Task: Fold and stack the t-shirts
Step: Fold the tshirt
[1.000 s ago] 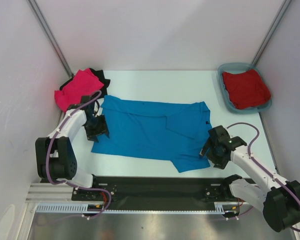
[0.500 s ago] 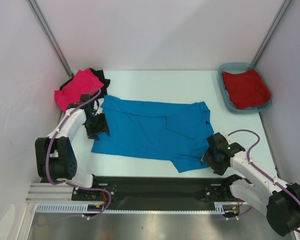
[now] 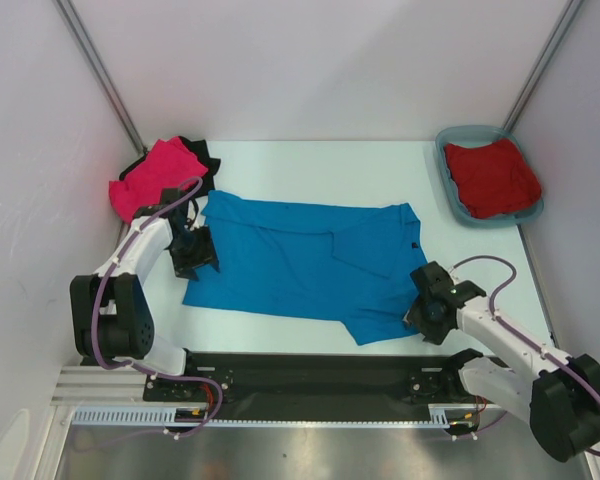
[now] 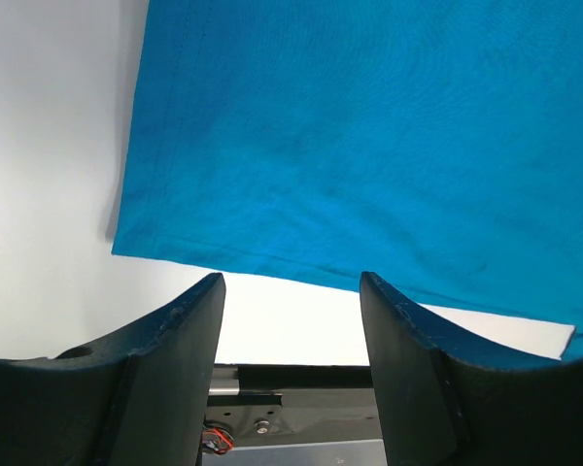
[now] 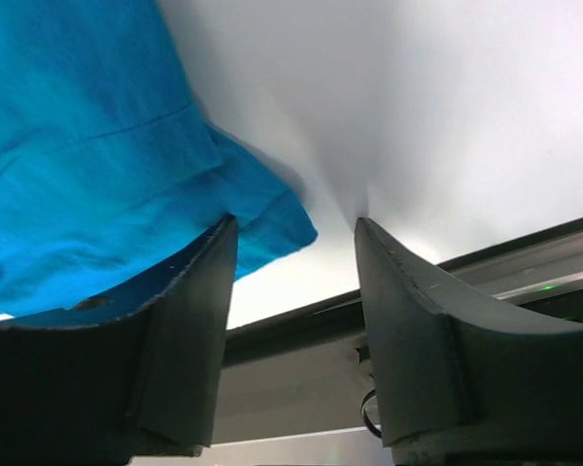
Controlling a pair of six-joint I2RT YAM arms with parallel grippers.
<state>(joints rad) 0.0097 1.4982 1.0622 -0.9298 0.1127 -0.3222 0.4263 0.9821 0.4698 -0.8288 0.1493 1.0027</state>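
A bright blue t-shirt (image 3: 300, 260) lies spread flat across the middle of the table, one sleeve folded over its chest. My left gripper (image 3: 194, 266) hangs over its left edge, open; in the left wrist view the left gripper (image 4: 291, 291) is empty and the blue hem (image 4: 369, 175) lies just past the tips. My right gripper (image 3: 423, 320) is low at the shirt's near right sleeve corner. There the right gripper (image 5: 296, 233) is open, and the blue corner (image 5: 262, 228) lies against the inner side of its left finger. A hot pink t-shirt (image 3: 155, 175) is bunched on a black one (image 3: 198, 150) at the back left.
A teal tub (image 3: 448, 150) at the back right holds a crumpled dark red t-shirt (image 3: 492, 178). The black mounting rail (image 3: 300, 375) runs along the near table edge. White walls close in the left, back and right sides.
My right gripper has moved nearer and lower onto the blue sleeve corner, and its jaws have narrowed. The left arm and the shirts have not moved.
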